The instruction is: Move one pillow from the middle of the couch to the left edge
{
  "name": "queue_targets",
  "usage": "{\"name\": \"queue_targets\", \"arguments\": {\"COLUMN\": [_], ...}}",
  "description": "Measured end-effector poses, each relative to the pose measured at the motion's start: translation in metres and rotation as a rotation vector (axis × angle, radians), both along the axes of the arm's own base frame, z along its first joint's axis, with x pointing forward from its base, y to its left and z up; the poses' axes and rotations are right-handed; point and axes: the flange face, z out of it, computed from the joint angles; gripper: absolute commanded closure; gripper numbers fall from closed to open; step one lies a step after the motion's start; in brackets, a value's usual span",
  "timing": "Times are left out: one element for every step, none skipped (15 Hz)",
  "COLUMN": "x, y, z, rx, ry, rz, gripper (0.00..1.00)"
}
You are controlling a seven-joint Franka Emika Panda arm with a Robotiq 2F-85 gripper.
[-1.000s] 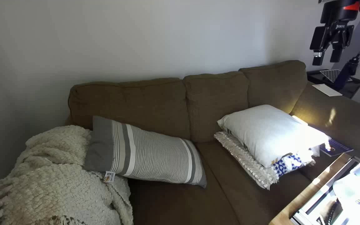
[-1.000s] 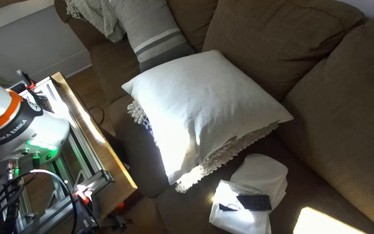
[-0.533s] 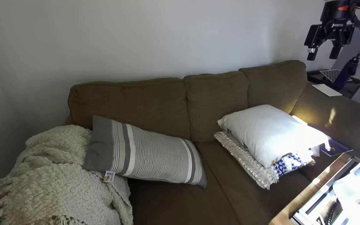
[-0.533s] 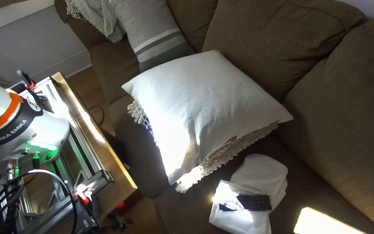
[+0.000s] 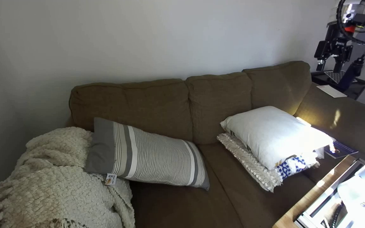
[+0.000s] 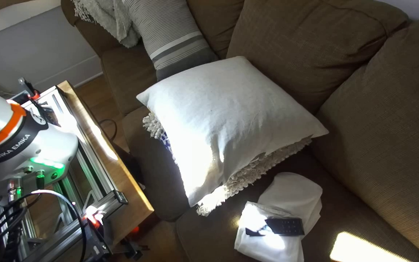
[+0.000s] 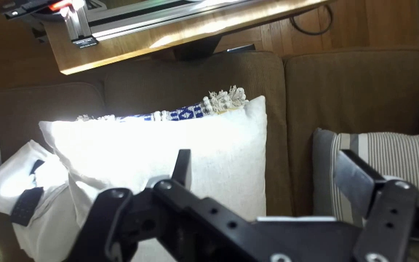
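The cream-white pillow lies plain face up on the couch's middle, in both exterior views (image 5: pixel 261 133) (image 6: pixel 231 102) and the wrist view (image 7: pixel 227 163). Its patterned face is mostly hidden underneath. It rests on a blue-and-white patterned cushion (image 5: pixel 291 166) with fringed edges. The brown-olive couch (image 5: pixel 157 104) also shows in the other views (image 6: pixel 311 51) (image 7: pixel 249 80). My gripper (image 5: pixel 329 67) is open and empty, in the air beyond the pillow, near the couch's far end in an exterior view. In the wrist view the gripper (image 7: pixel 264 156) spans above the pillow's edge, touching nothing.
A long grey striped pillow (image 5: pixel 160 155) and a knit blanket (image 5: pixel 55 177) lie at one couch end. White cloth (image 6: pixel 293 189) with a black remote (image 6: pixel 286 226) lies beside the pillow stack. The robot's wooden-edged table (image 6: pixel 133 193) stands close along the couch front.
My gripper first shifts a little left and up in an exterior view, then down and farther from that camera, with more of the arm showing. It stays open. The pillow has not moved.
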Motion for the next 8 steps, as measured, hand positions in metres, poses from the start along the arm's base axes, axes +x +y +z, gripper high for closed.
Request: {"name": "queue_targets", "arguments": {"x": [0.001, 0.002, 0.004, 0.005, 0.007, 0.01, 0.013, 0.017], "y": [-0.015, -0.029, -0.043, -0.057, -0.07, -0.08, -0.087, -0.09], "z": [-0.01, -0.018, -0.025, -0.031, -0.035, -0.038, -0.04, -0.042], "rx": [0.024, 0.036, 0.045, 0.051, 0.056, 0.061, 0.065, 0.066], "ry": [0.016, 0.037, 0.061, 0.084, 0.107, 0.122, 0.133, 0.139], "rz": [0.043, 0.088, 0.135, 0.175, 0.194, 0.201, 0.204, 0.204], "gripper": [0.0, 0.0, 0.0, 0.0, 0.0, 0.0, 0.0, 0.0]}}
